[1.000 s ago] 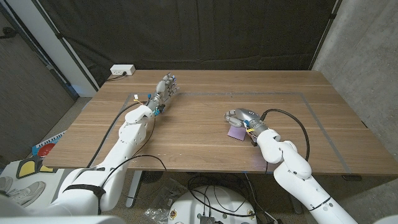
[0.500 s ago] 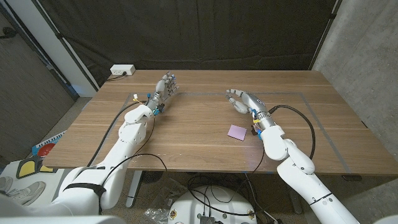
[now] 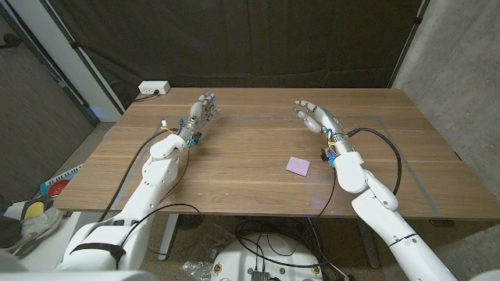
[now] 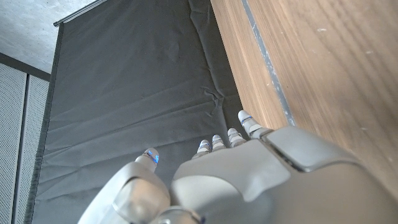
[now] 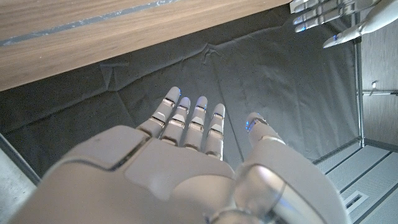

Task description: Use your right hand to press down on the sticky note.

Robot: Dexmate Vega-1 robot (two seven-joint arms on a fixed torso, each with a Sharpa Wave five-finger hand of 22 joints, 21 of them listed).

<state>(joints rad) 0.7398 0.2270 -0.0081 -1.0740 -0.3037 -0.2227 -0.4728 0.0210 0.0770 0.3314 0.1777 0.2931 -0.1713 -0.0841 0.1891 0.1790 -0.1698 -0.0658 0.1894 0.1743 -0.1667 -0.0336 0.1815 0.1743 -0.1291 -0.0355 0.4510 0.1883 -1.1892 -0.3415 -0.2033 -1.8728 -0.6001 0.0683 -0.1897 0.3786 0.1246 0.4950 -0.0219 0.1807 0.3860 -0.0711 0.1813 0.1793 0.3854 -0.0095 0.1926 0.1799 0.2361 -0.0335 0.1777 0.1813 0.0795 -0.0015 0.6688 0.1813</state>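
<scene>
Near the table's front-middle, the sticky note [image 3: 298, 165] lies flat on the wood, purple, w/ nothing on it. My right hand [image 3: 314, 116] is up and well apart from it, toward the far side of the table, fingers spread and holding nothing; the right wrist view confirms it, fingers [image 5: 189, 122] reaching out straight against the dark curtain [image 5: 186, 62] w/ gaps between them. I read that as clearance: hand lifted off the surface so the note sits untouched and in plain sight, wrist roughly beside it.

My left hand [image 3: 202, 112] is parked at the far left of the table [image 3: 234, 187], fingers extended, nothing in it, well away from the note, so it stays out of the way since the job is for the right only.

Judgement: note looks flat to the table, but can't tell from here if it's stuck firm. If another press is wanted, I'd need to bring the right hand back toward me and down, palm-side over the note, w/o dragging it sideways.
</scene>
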